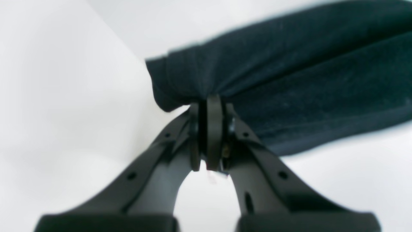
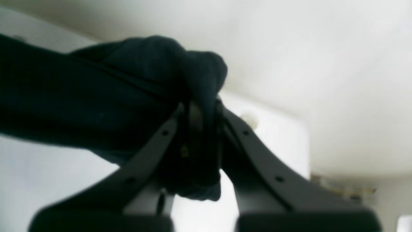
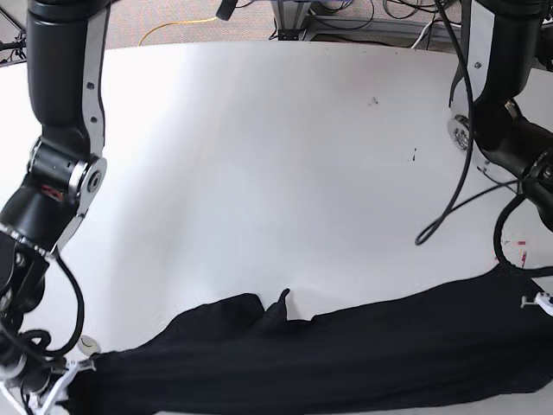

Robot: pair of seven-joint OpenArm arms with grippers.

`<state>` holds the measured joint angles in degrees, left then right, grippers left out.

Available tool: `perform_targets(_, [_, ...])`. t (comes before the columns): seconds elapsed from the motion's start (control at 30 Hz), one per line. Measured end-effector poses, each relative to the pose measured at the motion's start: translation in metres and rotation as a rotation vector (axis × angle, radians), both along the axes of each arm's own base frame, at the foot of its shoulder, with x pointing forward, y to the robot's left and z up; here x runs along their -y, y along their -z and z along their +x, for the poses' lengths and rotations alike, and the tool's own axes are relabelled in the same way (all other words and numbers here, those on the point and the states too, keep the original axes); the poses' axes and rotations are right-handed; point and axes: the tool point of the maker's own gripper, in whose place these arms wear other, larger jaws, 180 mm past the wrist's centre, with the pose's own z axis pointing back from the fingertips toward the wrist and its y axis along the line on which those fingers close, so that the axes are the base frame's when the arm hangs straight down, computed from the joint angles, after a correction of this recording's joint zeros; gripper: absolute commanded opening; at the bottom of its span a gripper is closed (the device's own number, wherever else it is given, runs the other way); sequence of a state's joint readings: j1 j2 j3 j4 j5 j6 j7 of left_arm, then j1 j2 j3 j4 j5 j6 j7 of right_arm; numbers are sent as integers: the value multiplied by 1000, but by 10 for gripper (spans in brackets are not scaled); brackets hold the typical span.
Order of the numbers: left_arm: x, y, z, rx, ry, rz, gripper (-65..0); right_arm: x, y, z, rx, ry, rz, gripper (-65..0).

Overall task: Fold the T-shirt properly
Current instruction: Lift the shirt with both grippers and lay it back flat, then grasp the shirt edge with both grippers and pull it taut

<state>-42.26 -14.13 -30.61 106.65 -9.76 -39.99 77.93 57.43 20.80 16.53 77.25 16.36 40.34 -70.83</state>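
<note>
The black T-shirt (image 3: 346,354) is stretched in a long band in the air, high above the white table (image 3: 259,156), with a small peak of cloth bunched near its middle. In the base view my left gripper (image 3: 517,275) holds the shirt's right end, raised high. My right gripper (image 3: 76,373) holds the left end high as well. Close up, the left gripper (image 1: 210,103) is shut on a gathered fold of the shirt (image 1: 289,80). The right gripper (image 2: 201,108) is shut on a bunched lump of the shirt (image 2: 80,96).
Both arms stand at the table's sides, the right arm (image 3: 60,130) on the view's left and the left arm (image 3: 497,95) on the view's right. A black cable (image 3: 449,207) loops down beside the left arm. More cables (image 3: 181,26) lie on the floor beyond the far edge.
</note>
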Motion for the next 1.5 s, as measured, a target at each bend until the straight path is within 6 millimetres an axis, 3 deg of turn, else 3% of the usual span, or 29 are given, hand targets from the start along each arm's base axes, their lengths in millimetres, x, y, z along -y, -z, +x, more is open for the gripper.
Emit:
perform_targets(0.03, [2, 13, -1, -24, 6, -5, -650, 3, 10, -4, -8, 15, 10, -650])
perform_targets(0.13, [13, 57, -6, -99, 43, -30, -650, 5, 72, -26, -110, 42, 7, -650])
perform_targets(0.17, [17, 79, -11, -138, 60, -39, -650, 4, 89, -34, -136, 46, 12, -650])
perform_targets(0.23, [21, 102, -20, -171, 76, -54, -650, 8, 119, -50, -188, 70, 22, -650])
perform_targets(0.33, [23, 146, -41, -258, 96, -65, -650, 6, 171, -78, -283, 84, 35, -650])
perform_targets(0.4, [24, 173, -58, -314, 103, -80, -650, 1, 193, -93, -312, 86, 56, -650])
perform_targets(0.5, [28, 218, -92, -408, 119, -116, -650, -4, 238, -129, -398, 94, 88, -650])
perform_targets(0.63, [29, 257, -135, -479, 133, -169, -650, 0, 288, -179, -532, 141, 102, -650])
perform_targets(0.73, [25, 273, -161, -513, 120, -188, -650, 7, 307, -207, -582, 169, 119, -650])
perform_targets(0.97, [23, 291, -192, -567, 110, -206, -650, 1, 338, -255, -668, 172, 203, -629])
perform_targets(1.2, [23, 303, -211, -612, 108, -215, -646, 1, 346, -276, -695, 162, 239, -534])
perform_targets(1.27, [22, 311, -219, -640, 104, -226, -585, 1, 347, -280, -702, 161, 244, -476])
perform_targets(1.4, [16, 325, -229, -687, 82, -251, -397, -4, 350, -287, -710, 150, 271, -328])
perform_targets(1.5, [9, 325, -233, -701, 80, -236, -331, -5, 349, -290, -696, 152, 313, -246])
